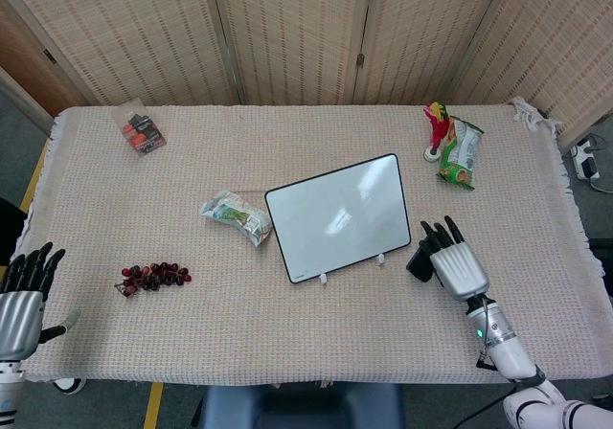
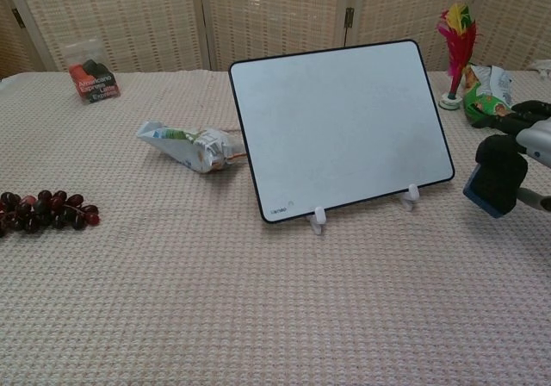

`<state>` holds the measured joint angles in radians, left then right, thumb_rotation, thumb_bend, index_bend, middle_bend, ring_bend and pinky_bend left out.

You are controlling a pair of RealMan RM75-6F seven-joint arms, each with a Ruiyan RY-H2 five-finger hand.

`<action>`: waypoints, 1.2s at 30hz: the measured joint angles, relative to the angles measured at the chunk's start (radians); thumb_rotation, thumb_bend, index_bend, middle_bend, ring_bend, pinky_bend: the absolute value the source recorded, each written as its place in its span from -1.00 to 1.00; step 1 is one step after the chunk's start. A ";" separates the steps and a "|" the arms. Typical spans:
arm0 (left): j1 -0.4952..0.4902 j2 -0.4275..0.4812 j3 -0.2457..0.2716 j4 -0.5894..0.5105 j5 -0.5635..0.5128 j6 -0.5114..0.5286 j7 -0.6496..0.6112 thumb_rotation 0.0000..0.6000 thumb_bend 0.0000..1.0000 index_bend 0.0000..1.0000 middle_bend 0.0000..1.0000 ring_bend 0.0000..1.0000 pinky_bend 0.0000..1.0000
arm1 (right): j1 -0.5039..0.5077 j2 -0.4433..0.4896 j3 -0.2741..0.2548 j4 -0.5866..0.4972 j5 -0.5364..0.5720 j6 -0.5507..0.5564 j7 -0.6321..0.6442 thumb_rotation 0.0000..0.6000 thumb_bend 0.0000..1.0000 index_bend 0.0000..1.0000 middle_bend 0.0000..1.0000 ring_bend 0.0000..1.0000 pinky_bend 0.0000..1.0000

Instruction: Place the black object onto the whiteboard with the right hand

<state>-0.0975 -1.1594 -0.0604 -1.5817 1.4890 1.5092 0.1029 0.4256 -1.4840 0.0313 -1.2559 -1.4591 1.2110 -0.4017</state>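
The black object [image 2: 494,182], a block with a blue underside, hangs clear of the cloth in my right hand [image 2: 527,134], just right of the whiteboard [image 2: 341,126]. In the head view the black object [image 1: 419,259] peeks out left of my right hand [image 1: 454,264], close to the right edge of the whiteboard [image 1: 336,215], which leans back on two small white feet. My left hand [image 1: 21,296] rests off the table's left front corner, fingers apart and holding nothing.
A crumpled snack wrapper [image 1: 235,215] lies left of the board, and a bunch of dark grapes [image 1: 153,277] lies further left. A red and black packet [image 1: 143,130] sits at the back left. A feathered shuttlecock [image 1: 436,127] and a green bag [image 1: 461,151] are back right.
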 measured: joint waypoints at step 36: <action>0.001 0.031 0.010 -0.019 0.008 -0.014 -0.069 1.00 -0.52 -1.00 -1.00 -1.00 -1.00 | 0.240 -0.532 0.183 0.722 -0.070 0.177 0.245 1.00 -0.10 -0.53 -0.98 -0.81 -1.00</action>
<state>-0.0967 -1.1280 -0.0505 -1.6004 1.4973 1.4955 0.0343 0.6655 -2.0163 0.2141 -0.5337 -1.5289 1.3878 -0.1567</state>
